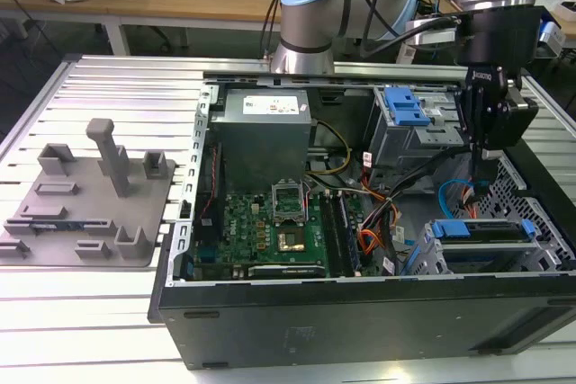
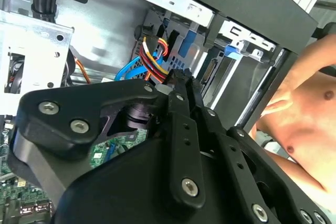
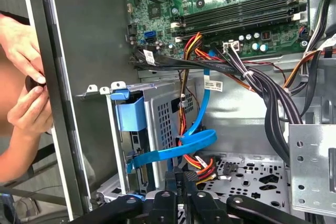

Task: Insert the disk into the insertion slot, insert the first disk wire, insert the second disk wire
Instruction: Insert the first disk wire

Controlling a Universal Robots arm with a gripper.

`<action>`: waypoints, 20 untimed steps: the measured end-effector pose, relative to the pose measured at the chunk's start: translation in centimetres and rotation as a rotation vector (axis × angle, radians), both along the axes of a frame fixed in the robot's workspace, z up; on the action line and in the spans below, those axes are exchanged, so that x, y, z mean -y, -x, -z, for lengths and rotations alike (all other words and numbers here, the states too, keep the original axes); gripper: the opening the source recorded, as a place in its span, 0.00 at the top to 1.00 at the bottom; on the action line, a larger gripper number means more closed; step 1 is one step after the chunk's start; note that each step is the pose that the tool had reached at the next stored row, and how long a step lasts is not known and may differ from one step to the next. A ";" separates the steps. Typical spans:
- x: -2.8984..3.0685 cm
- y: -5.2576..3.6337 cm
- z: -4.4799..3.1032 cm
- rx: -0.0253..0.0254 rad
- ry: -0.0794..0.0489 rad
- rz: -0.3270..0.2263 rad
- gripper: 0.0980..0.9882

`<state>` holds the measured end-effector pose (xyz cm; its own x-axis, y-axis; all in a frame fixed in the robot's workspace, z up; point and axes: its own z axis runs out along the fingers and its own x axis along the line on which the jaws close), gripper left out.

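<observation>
In the exterior view the disk [image 1: 477, 230], in its blue carrier, lies inside the insertion slot [image 1: 430, 263], the grey perforated cage at the case's right front corner. My gripper [image 1: 481, 184] reaches down into the case just behind that cage. In both wrist views its fingertips [image 3: 177, 178] are together on the end of a red, yellow and black disk wire [image 3: 203, 164], close to the cage's open back. A flat blue disk wire [image 3: 173, 152] runs from the motherboard to the rear of the disk [image 3: 131, 153]. My gripper [image 2: 181, 74] meets the wire bundle [image 2: 157, 56].
A blue-latched grey box [image 1: 405, 123] stands behind the cage, and thick black cable bundles [image 3: 273, 103] cross beside it. The motherboard [image 1: 279, 222] and power supply [image 1: 265, 123] fill the case's left. A person's hands [image 3: 23, 77] are outside the case wall. A grey fixture plate [image 1: 85, 209] lies on the exterior view's left.
</observation>
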<state>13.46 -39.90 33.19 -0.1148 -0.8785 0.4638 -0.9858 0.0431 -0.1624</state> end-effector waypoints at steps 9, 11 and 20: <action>0.00 -0.04 0.02 -0.0027 0.002 0.000 0.92; 0.00 -0.54 0.01 -0.0391 0.006 0.000 0.92; 1.91 -1.21 -0.13 -0.0945 -0.009 -0.001 0.92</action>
